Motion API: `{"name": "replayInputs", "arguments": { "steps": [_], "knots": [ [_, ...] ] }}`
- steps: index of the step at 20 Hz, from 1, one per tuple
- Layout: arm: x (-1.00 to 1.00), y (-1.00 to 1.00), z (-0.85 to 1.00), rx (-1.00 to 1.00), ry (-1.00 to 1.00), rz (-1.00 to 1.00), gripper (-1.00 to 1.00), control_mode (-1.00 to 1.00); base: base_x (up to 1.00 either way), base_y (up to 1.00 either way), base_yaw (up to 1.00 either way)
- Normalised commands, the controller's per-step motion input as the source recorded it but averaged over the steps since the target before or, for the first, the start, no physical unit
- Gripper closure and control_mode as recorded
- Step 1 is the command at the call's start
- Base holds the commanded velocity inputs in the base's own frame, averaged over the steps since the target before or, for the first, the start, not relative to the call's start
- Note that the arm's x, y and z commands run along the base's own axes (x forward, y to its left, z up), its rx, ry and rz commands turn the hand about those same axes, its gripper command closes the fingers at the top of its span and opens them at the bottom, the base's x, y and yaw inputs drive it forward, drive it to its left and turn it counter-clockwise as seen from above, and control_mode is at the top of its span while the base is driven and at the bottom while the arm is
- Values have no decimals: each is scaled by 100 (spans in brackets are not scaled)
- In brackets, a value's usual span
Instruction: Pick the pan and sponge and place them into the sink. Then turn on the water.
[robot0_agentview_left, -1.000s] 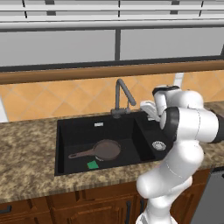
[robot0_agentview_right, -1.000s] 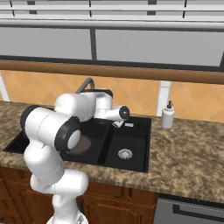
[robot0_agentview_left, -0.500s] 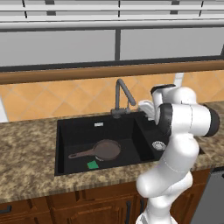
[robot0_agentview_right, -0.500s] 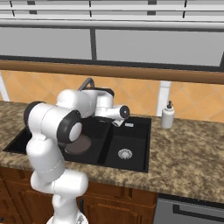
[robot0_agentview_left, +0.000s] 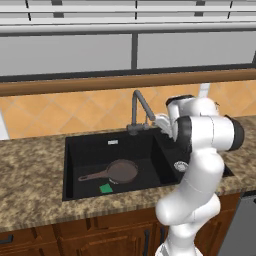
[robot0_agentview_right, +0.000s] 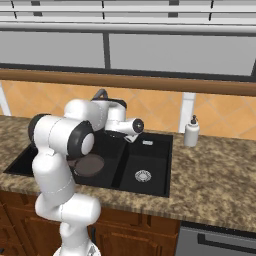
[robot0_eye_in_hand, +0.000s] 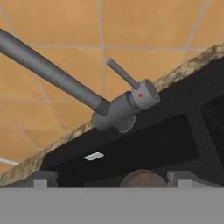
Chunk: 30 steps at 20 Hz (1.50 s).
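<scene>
**Black sink holds the pan and the sponge**

Speckled brown stone makes up the surface (robot0_agentview_left: 30, 170), and it runs along a wall of orange tiles (robot0_agentview_left: 60, 112). Wooden cupboards (robot0_agentview_left: 100, 232) sit under it.

Set into the surface is the sink (robot0_agentview_left: 75, 150). It is black and has two bowls, a big one and a small one. The small bowl has a round metal drain (robot0_agentview_right: 143, 175) in its floor.

The white robot arm (robot0_agentview_left: 200, 165) stands in front of the sink and bends over the small bowl.

The dark grey faucet (robot0_agentview_left: 137, 107) rises at the back edge of the sink, behind the big bowl. It has a thin lever (robot0_eye_in_hand: 124, 73) that sticks up at a slant, with a tiny red dot on its knob. No stream falls from the spout.

The pan (robot0_agentview_left: 122, 171) lies flat on the floor of the big bowl. It is round and dark brown. Its long handle points to the left side of the bowl.

A white soap bottle (robot0_agentview_right: 190, 132) stands on the surface to the right of the sink.

The hand (robot0_eye_in_hand: 109, 180) is up near the faucet and faces the lever. Its two fingers are spread wide, and nothing is between them. It is not touching the lever.

The sponge (robot0_agentview_left: 105, 188) is a small green square. It lies in the big bowl, just in front of the pan's handle.
</scene>
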Motion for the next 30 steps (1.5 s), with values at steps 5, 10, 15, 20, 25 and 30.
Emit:
{"name": "replayInputs", "arguments": {
  "steps": [5,10,15,20,25,30],
  "knots": [
    [35,12,-12,0,0,0,-100,-100,0,0,0],
    [38,3,-19,0,0,0,-100,-100,0,0,0],
    [39,0,-22,0,0,0,-100,-100,0,0,0],
    [37,1,-21,0,0,0,-100,-100,0,0,0],
    [36,0,-18,2,0,0,-100,-100,0,0,0],
    [37,0,-11,3,0,0,-100,-100,0,0,0]
  ]
}}
